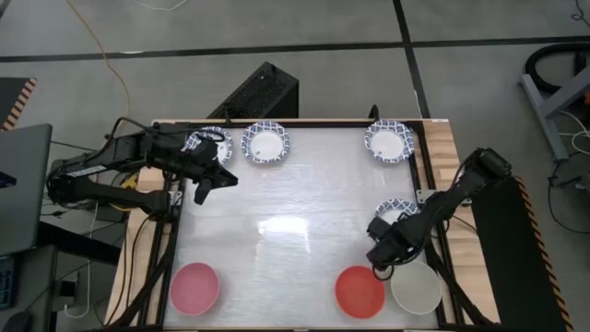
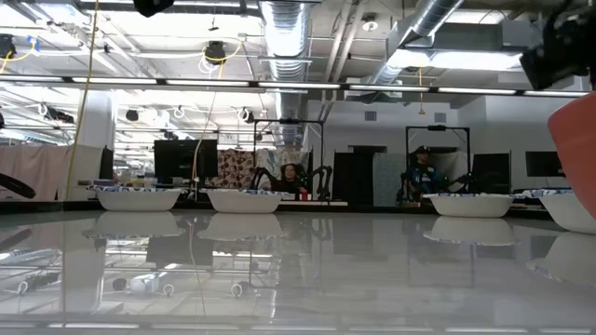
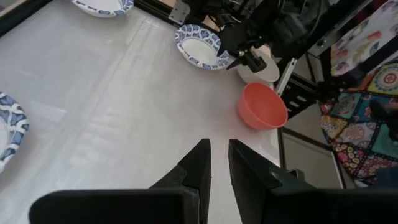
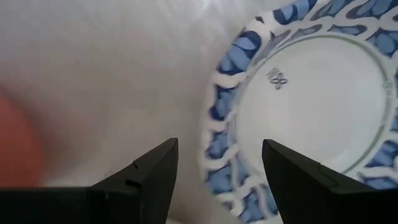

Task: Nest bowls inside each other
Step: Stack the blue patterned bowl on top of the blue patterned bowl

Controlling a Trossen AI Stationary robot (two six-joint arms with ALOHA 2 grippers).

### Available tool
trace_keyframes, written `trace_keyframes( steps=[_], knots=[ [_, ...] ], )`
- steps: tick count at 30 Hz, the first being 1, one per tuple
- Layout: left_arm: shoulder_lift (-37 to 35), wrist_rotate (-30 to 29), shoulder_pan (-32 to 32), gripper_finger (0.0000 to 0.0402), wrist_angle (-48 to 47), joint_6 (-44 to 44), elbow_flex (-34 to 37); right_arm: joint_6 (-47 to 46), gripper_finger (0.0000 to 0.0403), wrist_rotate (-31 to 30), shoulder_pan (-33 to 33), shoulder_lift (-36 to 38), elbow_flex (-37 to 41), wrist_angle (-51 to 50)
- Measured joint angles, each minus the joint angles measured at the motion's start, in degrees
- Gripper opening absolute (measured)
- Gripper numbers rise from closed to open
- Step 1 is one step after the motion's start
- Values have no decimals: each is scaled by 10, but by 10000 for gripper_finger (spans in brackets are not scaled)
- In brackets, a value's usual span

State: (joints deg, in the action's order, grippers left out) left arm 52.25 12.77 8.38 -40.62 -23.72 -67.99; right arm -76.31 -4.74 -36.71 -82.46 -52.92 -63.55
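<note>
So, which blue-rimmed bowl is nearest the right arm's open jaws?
The blue-rimmed bowl at the table's right edge, just beside the right gripper; the other three sit along the far edge.

High view: the left arm [image 1: 138,157] covers most of a blue-rimmed bowl [image 1: 214,138], and the right arm [image 1: 433,212] overlaps another [image 1: 395,211]. Right wrist view: a blurred red bowl [image 4: 15,143] is cut off at the edge.

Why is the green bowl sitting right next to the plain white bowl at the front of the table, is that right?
Not quite. The bowl beside the plain white bowl is red, not green. The high view shows the two side by side near the table's front edge, close to the right pincer, whose jaws are open.
</note>
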Motion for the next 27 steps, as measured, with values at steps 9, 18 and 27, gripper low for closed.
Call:
trace_keyframes(
  steps=[9, 18, 27],
  knots=[
    [1, -1, 20, 45, -9, 6, 0, 32, 241, 3, 1, -65, 7, -1],
    [4, -44, 27, 45, -47, 1, 0, 34, 25, 17, 15, -45, 6, 4],
    [2, -58, 30, 45, -63, 2, 0, 115, 7, -10, 88, 22, -28, 6]
  ],
)
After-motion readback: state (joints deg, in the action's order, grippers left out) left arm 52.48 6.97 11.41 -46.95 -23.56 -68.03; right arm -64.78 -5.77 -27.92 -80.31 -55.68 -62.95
